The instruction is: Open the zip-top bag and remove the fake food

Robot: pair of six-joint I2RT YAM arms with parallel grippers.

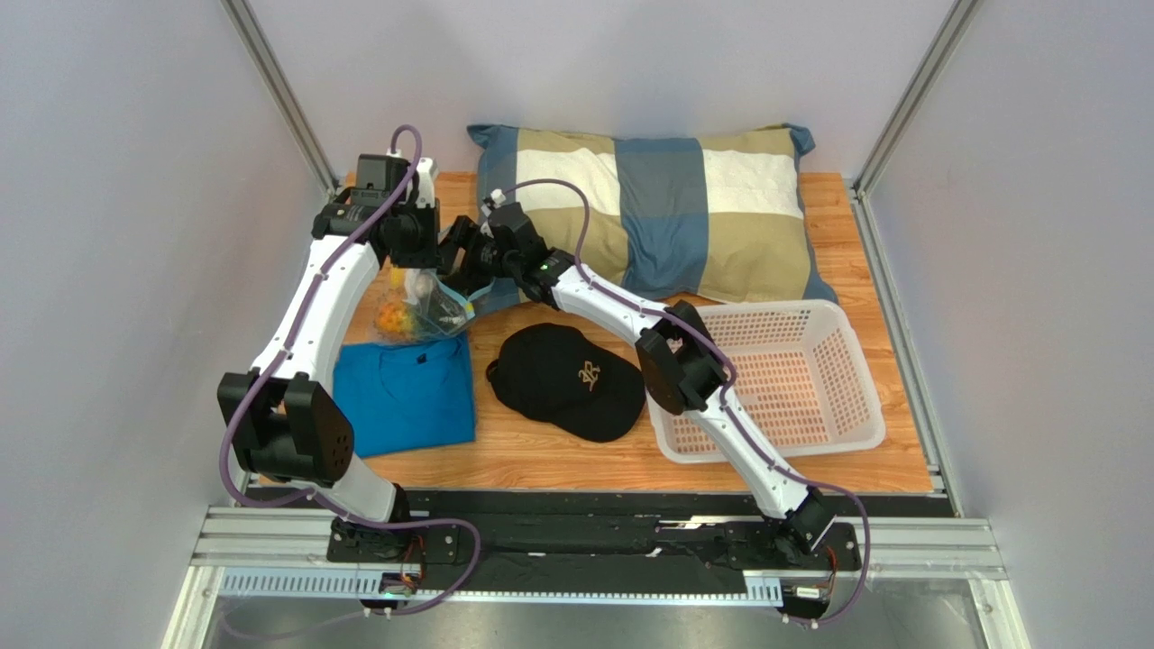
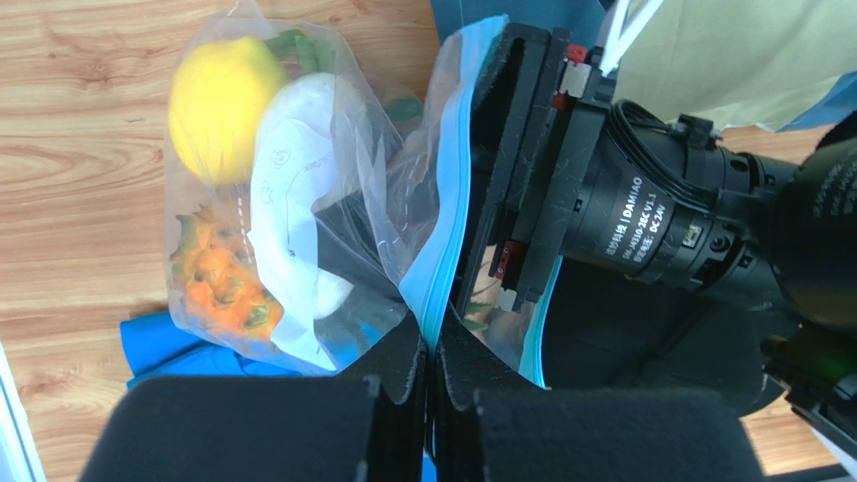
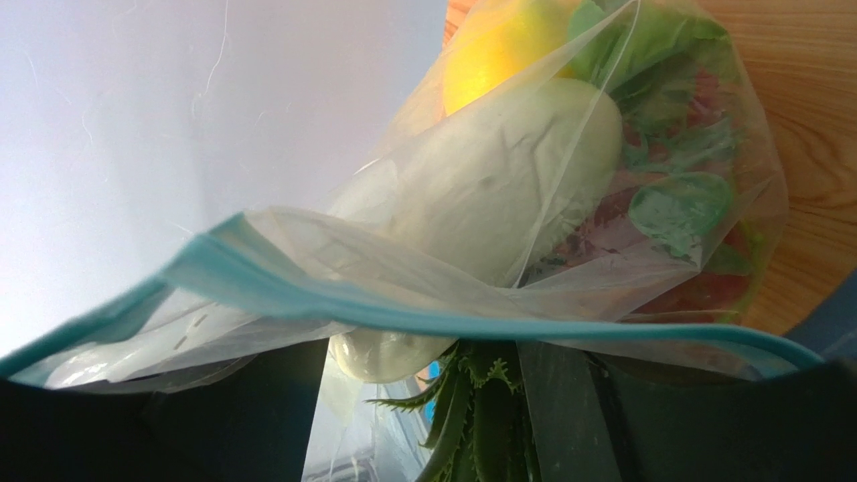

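The clear zip-top bag (image 1: 423,311) hangs between my two grippers at the back left, above the wooden table. My left gripper (image 1: 423,271) is shut on one lip of its teal zip strip (image 2: 453,211), pinched between the pads (image 2: 402,362). My right gripper (image 1: 467,260) is at the bag's mouth, with a teal lip on either side of it (image 2: 538,331). Its jaws stand apart in the right wrist view (image 3: 422,412), with green pineapple leaves (image 3: 483,412) in the gap. Inside the bag are a yellow lemon (image 2: 221,95), a cream-white vegetable (image 2: 292,191) and an orange pineapple (image 2: 216,286).
A folded blue shirt (image 1: 407,395) lies under the bag. A black cap (image 1: 566,381) lies mid-table, and a white basket (image 1: 867,406) stands on the right. A checked pillow (image 1: 664,203) lies across the back. Grey walls close in on both sides.
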